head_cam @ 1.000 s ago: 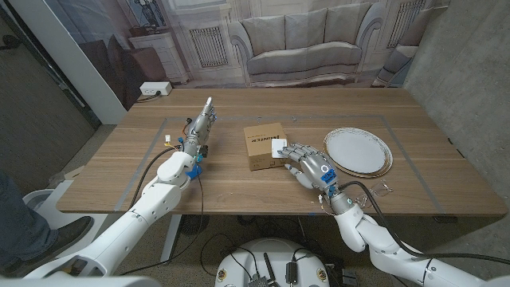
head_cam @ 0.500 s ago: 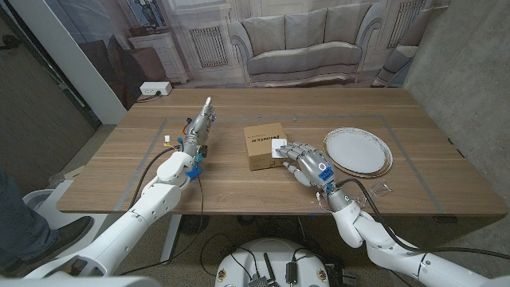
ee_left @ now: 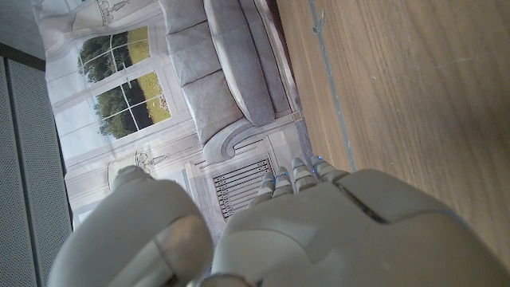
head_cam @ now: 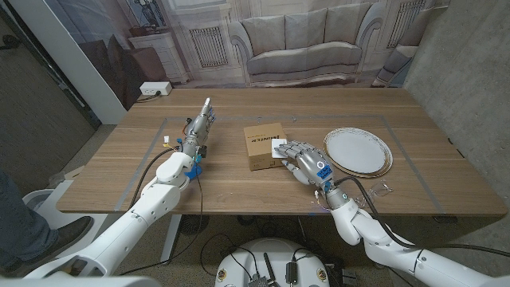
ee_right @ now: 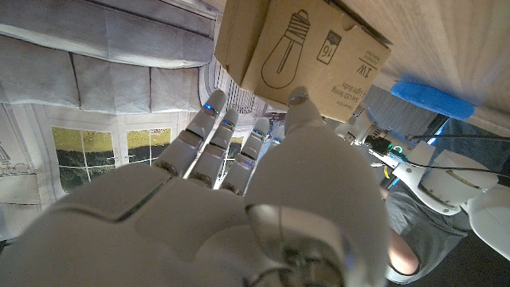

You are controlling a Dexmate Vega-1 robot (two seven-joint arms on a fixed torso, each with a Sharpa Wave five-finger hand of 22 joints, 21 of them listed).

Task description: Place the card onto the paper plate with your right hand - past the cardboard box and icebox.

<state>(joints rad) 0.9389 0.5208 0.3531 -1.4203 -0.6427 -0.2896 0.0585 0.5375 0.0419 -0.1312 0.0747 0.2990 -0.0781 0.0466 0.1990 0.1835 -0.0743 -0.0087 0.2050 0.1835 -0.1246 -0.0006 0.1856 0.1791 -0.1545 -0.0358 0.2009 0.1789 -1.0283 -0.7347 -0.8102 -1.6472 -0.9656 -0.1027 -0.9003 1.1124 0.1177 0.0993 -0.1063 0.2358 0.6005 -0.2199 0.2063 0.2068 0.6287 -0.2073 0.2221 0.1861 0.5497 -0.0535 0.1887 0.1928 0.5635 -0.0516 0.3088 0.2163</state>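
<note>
Two risks faced us: the card [head_cam: 280, 148], lying at the cardboard box's [head_cam: 263, 146] right edge, could slip from a shallow pinch or catch the box. Our right hand [head_cam: 304, 162] reached over it, fingers a little apart; grip unclear. Plate [head_cam: 358, 151] waited beyond. Our left hand [head_cam: 200, 127] stood idle, fingers straight together, holding nothing.

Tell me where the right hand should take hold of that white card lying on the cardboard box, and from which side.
Probably by its plate-side edge. The card lies flat at the cardboard box's edge nearest the right hand, whose fingers already reach it. Coming in from the paper plate side, a thumb-and-finger pinch on that edge seems best; a flat card offers little to grip from above.
</note>
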